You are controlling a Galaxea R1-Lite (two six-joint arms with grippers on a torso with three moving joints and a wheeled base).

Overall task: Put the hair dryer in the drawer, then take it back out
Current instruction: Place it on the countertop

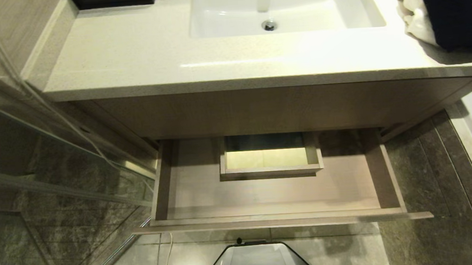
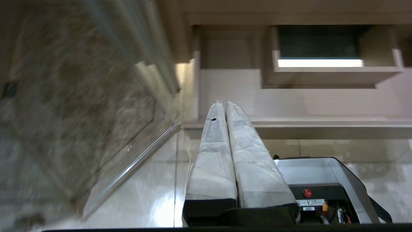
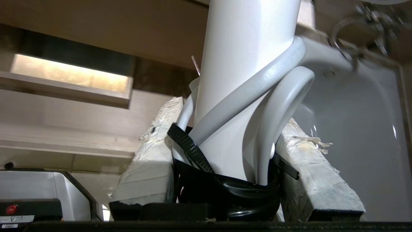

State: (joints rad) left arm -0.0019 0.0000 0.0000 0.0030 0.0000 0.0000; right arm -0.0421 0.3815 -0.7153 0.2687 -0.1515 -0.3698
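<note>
We see right gripper (image 3: 225,129) clamped on white hair dryer (image 3: 244,64) handle; wide light wood-grain drawer (image 1: 272,196) open; left gripper (image 2: 225,106) fingers together, holding nothing.

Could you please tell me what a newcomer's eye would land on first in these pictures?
First, the wide light wood-grain drawer standing pulled open below the pale stone vanity counter, bare inside apart from a boxed cut-out at its back. Next, seen only from the right wrist, the white hair dryer with its cord bundled by a black tie, clamped in the right hand. The left hand points at the drawer's front, fingers together and holding nothing.
</note>
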